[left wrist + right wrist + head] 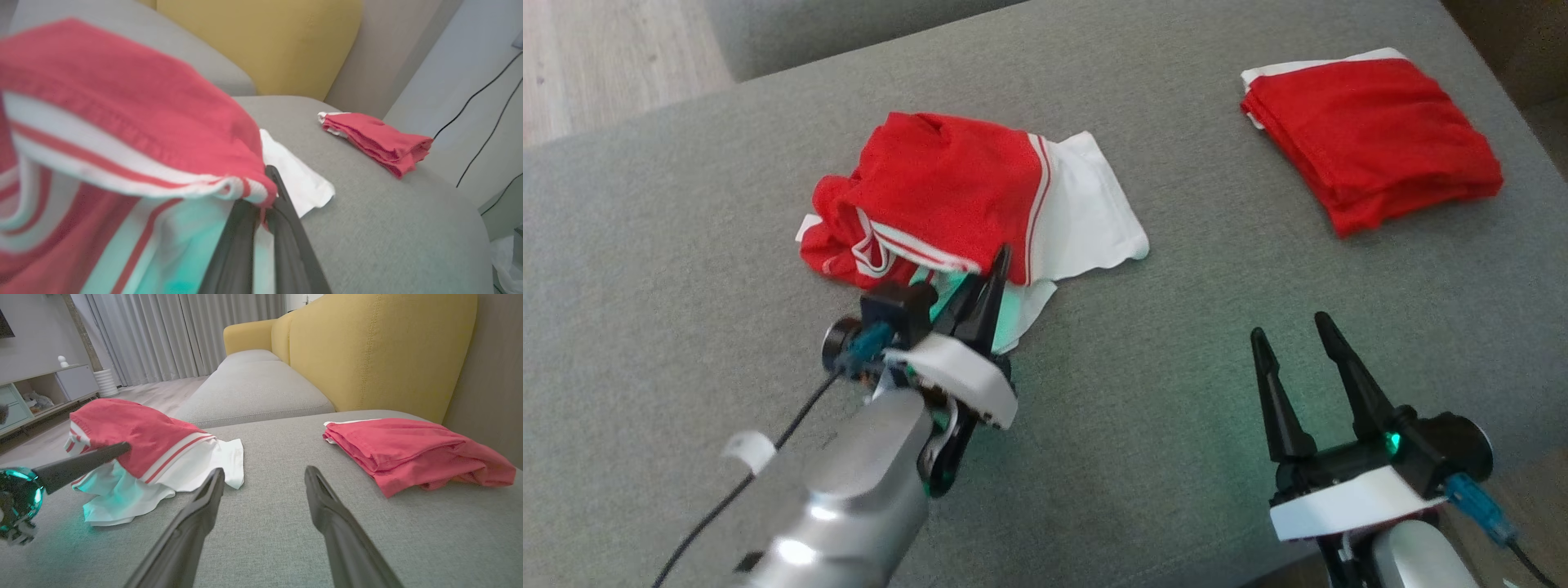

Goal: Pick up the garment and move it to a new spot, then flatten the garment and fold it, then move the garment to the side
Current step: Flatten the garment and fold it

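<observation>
Pinching just the hem of the crumpled red-and-white cloth garment (947,180), left gripper (995,273) may lose it lifting; right gripper (1290,328) spread, empty

- Grey sofa seat (1143,457) carried everything.
- Crumpled red-and-white garment (947,196) lay heaped left of centre, its white part spread flat on the seat.
- Folded red garment (1372,139) lay well apart, far right, near the seat's edge.

A home living room is being shown — grey seat cushions (253,388) are being backed by a yellow sofa back (380,347), the far end is being covered by long pale curtains (163,330), and a low cabinet (49,388) is being kept beside wooden flooring (163,396).
</observation>
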Robot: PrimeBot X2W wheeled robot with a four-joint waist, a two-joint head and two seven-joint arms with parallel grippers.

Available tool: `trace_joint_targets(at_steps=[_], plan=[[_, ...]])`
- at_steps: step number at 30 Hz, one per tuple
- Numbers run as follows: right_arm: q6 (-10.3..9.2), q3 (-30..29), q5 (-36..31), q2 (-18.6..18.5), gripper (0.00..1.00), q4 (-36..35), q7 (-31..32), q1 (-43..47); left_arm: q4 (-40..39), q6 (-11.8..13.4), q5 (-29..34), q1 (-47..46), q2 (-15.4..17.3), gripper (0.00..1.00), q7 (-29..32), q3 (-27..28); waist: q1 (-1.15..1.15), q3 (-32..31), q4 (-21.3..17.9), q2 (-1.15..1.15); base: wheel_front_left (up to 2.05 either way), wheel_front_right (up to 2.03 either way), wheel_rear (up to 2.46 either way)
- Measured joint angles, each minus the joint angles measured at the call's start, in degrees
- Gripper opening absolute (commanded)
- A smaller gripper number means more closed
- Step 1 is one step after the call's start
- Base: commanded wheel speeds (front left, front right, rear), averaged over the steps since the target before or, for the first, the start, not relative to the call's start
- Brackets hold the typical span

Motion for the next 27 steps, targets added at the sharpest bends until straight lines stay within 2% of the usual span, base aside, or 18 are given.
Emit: trace_joint_targets(at_steps=[5, 10, 11, 12, 15, 22, 25, 27], plan=[[0.00, 1.00, 0.01, 0.05, 1.00, 0.00, 0.00, 0.02, -1.85, -1.30, 6.12, -6.48, 0.32, 0.00, 0.00, -0.73, 0.00, -1.37, -1.14, 0.00, 0.00, 0.00, 0.00], [0.00, 2.58, 0.16, 0.27, 1.00, 0.78, 0.00, 0.05, -2.98, -2.38, 8.91, -20.19, 1.80, 0.00, 0.01, -2.31, 0.00, -3.06, -2.39, 0.00, 0.00, 0.00, 0.00], [0.00, 2.58, 0.16, 0.27, 1.00, 0.78, 0.00, 0.05, -2.98, -2.38, 8.91, -20.19, 1.80, 0.00, 0.01, -2.31, 0.00, -3.06, -2.39, 0.00, 0.00, 0.00, 0.00], [0.00, 3.05, 0.16, 0.31, 1.00, 1.00, 0.00, 0.15, -3.42, -2.68, 8.87, -25.93, 2.26, 0.00, 0.12, -2.36, 0.00, -3.88, -2.85, 0.00, 0.00, 0.00, 0.00], [-0.01, 3.70, 0.16, 0.35, 1.00, 1.30, 0.00, 0.36, -3.69, -2.69, 5.98, -30.67, 2.22, 0.00, 0.82, -1.79, 0.00, -4.82, -3.27, 0.00, 0.00, 0.00, 0.00], [0.00, 3.42, 0.18, 0.47, 1.00, 1.29, 0.00, 1.00, -7.01, -3.11, -7.17, -43.85, 2.13, 0.00, 3.24, 1.10, -0.01, -6.32, -2.80, 0.00, 0.00, 0.00, 0.00], [0.00, 2.38, 0.16, 0.62, 1.00, 1.11, 0.00, 1.83, -10.05, -3.11, -14.16, -43.57, 3.47, 0.00, 4.78, 2.96, -0.01, -6.41, -1.44, 0.00, 0.00, 0.00, 0.00], [0.00, 1.44, 0.15, 0.57, 1.00, 0.69, 0.00, 1.99, -13.69, -3.11, -17.25, -40.13, 6.03, 0.00, 6.11, 2.59, -0.01, -6.40, -0.26, 0.00, 0.00, 0.00, 0.00]])
